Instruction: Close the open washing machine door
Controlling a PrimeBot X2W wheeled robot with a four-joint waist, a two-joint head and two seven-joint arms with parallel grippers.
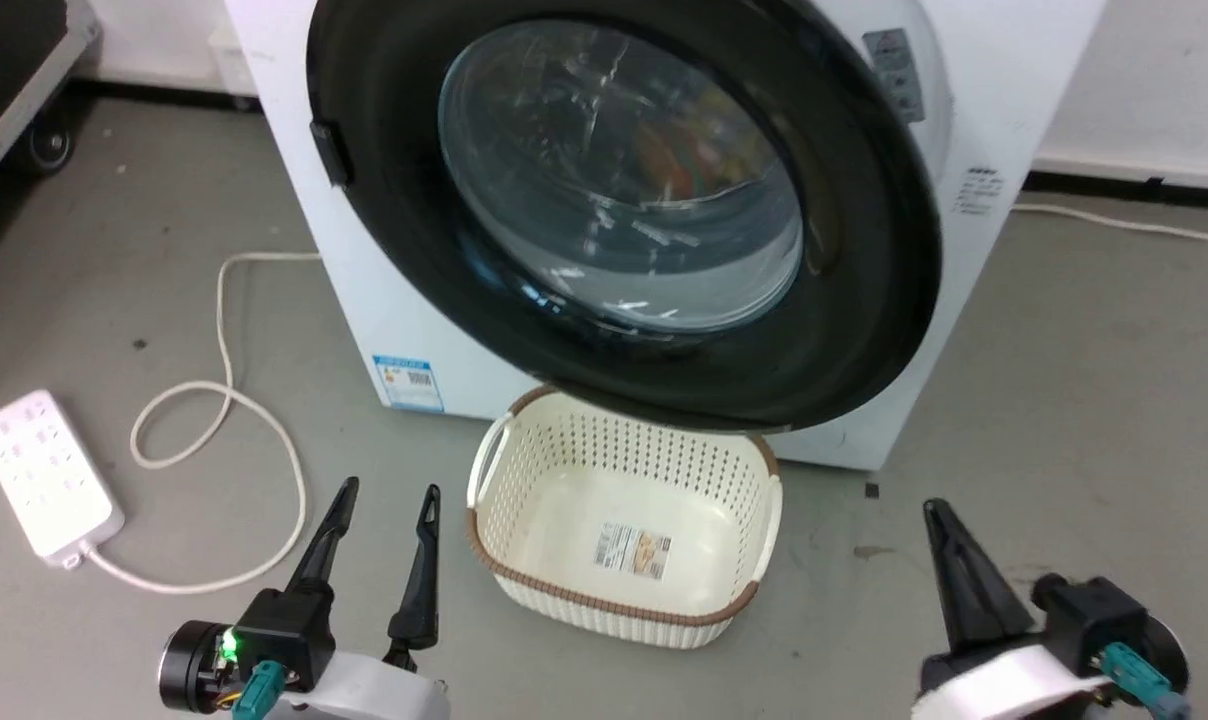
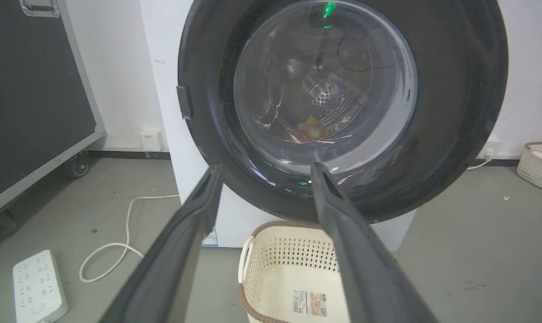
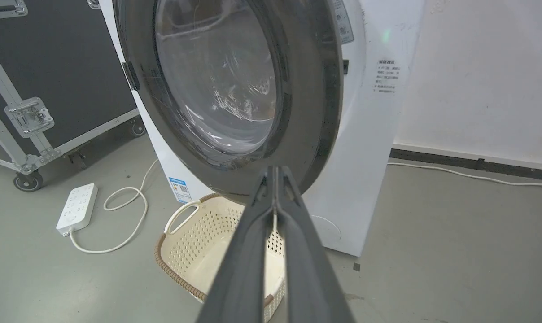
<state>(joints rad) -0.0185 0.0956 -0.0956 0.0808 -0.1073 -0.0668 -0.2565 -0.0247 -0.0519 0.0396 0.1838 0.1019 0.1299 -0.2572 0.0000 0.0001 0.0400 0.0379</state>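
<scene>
The washing machine door (image 1: 864, 250) is a wide black ring around a bulging clear glass window (image 1: 619, 180), covering most of the white machine's front (image 1: 354, 260). It looks slightly ajar on its right side; a small dark hinge tab (image 1: 329, 150) juts out on the left. Seen from the left wrist, the door (image 2: 455, 112) faces me, with clothes dimly visible through the glass. My left gripper (image 1: 391, 490) (image 2: 266, 167) is open and empty, low at the front left, apart from the door. My right gripper (image 1: 932, 510) (image 3: 275, 169) is shut on nothing at the front right, pointing at the door's lower rim (image 3: 307, 112).
A cream perforated laundry basket (image 1: 614, 605) (image 2: 248, 251) (image 3: 177, 269) stands empty on the grey floor under the door's lower edge, between my grippers. A white power strip (image 1: 49, 485) with a looping cable (image 1: 224, 400) lies left. A black wheeled case (image 2: 28, 89) stands far left.
</scene>
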